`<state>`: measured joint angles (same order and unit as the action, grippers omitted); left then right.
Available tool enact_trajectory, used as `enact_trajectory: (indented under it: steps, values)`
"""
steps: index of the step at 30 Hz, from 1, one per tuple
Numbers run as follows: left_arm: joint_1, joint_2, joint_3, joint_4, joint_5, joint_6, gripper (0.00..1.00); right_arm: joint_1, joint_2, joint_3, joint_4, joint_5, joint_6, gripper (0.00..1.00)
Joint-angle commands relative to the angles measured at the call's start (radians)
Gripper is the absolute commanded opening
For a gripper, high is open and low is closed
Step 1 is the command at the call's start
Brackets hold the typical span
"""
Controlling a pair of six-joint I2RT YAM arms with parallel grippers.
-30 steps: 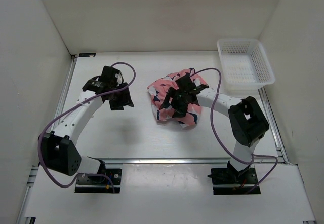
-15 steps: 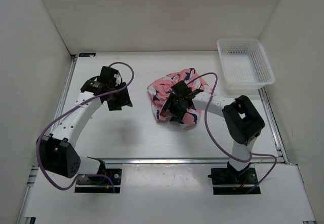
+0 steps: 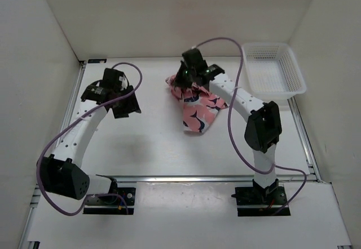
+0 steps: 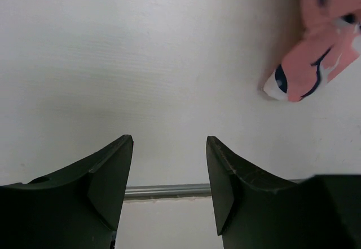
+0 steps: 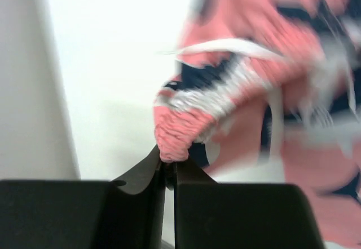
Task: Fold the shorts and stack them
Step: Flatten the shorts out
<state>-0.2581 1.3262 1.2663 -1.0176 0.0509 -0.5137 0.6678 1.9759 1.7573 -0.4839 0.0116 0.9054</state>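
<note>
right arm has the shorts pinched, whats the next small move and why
Probably bring the left gripper across to the shorts' free end. The right gripper, jaws shut on a gathered edge, holds them bunched, while the left is open over bare table.

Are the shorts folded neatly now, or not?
Not folded. The shorts lie bunched and wrinkled, and the right gripper pinches their gathered edge, jaws shut on it.

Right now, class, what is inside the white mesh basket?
The basket shows only its own mesh floor, with nothing lying on it. The shorts hang outside it, pinched by the right gripper. The basket's near wall may cover a sliver of floor.
</note>
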Motion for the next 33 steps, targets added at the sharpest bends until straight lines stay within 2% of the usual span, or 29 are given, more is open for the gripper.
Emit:
enact_trajectory:
  steps: [1,2,4,6,7,9,10,11,13,14,15,17,18,20,21,23,24,26,27,31,32,33]
  values:
    - [0.069,-0.009,0.196,-0.047,-0.051,0.05,0.66,-0.027,0.004,0.307,-0.08,-0.024,-0.164,0.0]
    - [0.088,0.008,0.244,-0.083,-0.062,0.05,0.66,-0.036,0.005,0.449,-0.081,-0.071,-0.213,0.0]
    - [0.143,0.022,0.392,-0.116,-0.071,0.073,0.66,-0.045,-0.038,0.58,-0.081,-0.108,-0.291,0.0]
    - [0.178,0.033,0.482,-0.15,-0.053,0.073,0.66,-0.045,-0.093,0.599,-0.081,-0.123,-0.347,0.0]
    - [0.206,0.033,0.551,-0.15,-0.052,0.073,0.66,-0.045,-0.18,0.584,-0.067,-0.113,-0.371,0.0]
    - [0.227,0.033,0.593,-0.15,-0.013,0.083,0.67,-0.045,-0.289,0.416,-0.038,-0.075,-0.427,0.0]
    - [0.24,0.024,0.602,-0.15,0.001,0.083,0.67,-0.057,-0.404,0.336,-0.007,-0.055,-0.427,0.0]
    - [0.24,0.024,0.602,-0.136,0.012,0.083,0.67,-0.077,-0.46,0.163,0.005,-0.039,-0.427,0.0]
    - [0.24,0.011,0.567,-0.122,0.052,0.083,0.69,-0.123,-0.605,-0.02,0.014,-0.003,-0.407,0.0]
    - [0.24,-0.001,0.511,-0.107,0.064,0.083,0.69,-0.137,-0.649,-0.113,0.015,-0.002,-0.407,0.0]
    - [0.24,-0.001,0.474,-0.096,0.088,0.083,0.69,-0.149,-0.684,-0.303,0.015,0.02,-0.38,0.0]
    - [0.218,-0.011,0.342,-0.063,0.098,0.083,0.69,-0.2,-0.758,-0.473,-0.008,0.021,-0.349,0.0]
    - [0.209,-0.012,0.296,-0.062,0.107,0.083,0.7,-0.215,-0.77,-0.613,-0.024,0.007,-0.321,0.0]
    - [0.175,-0.012,0.201,-0.03,0.107,0.083,0.7,-0.258,-0.779,-0.715,-0.044,-0.005,-0.304,0.0]
    - [0.165,-0.001,0.1,0.006,0.107,0.058,0.67,-0.269,-0.779,-0.755,-0.044,-0.019,-0.29,0.0]
    - [0.126,0.013,0.003,0.043,0.095,0.038,0.59,-0.283,-0.749,-0.826,-0.044,-0.028,-0.272,0.0]
    - [0.111,0.031,-0.074,0.056,0.083,0.017,0.49,-0.293,-0.714,-0.826,-0.044,-0.029,-0.272,0.0]
    - [0.099,0.053,-0.135,0.068,-0.04,-0.047,0.39,-0.303,-0.681,-0.826,-0.044,-0.038,-0.272,0.0]
    - [0.099,0.077,-0.181,0.041,-0.089,-0.145,0.39,-0.303,-0.658,-0.814,-0.044,-0.038,-0.272,0.0]
    - [0.099,0.116,-0.263,0.066,-0.069,-0.206,0.6,-0.312,-0.626,-0.773,-0.044,-0.038,-0.283,0.0]
    - [0.099,0.116,-0.263,0.077,-0.048,-0.219,0.79,-0.312,-0.615,-0.759,-0.044,-0.047,-0.283,0.0]
    - [0.099,0.131,-0.277,0.111,-0.031,-0.22,0.84,-0.312,-0.615,-0.759,-0.044,-0.047,-0.283,0.0]
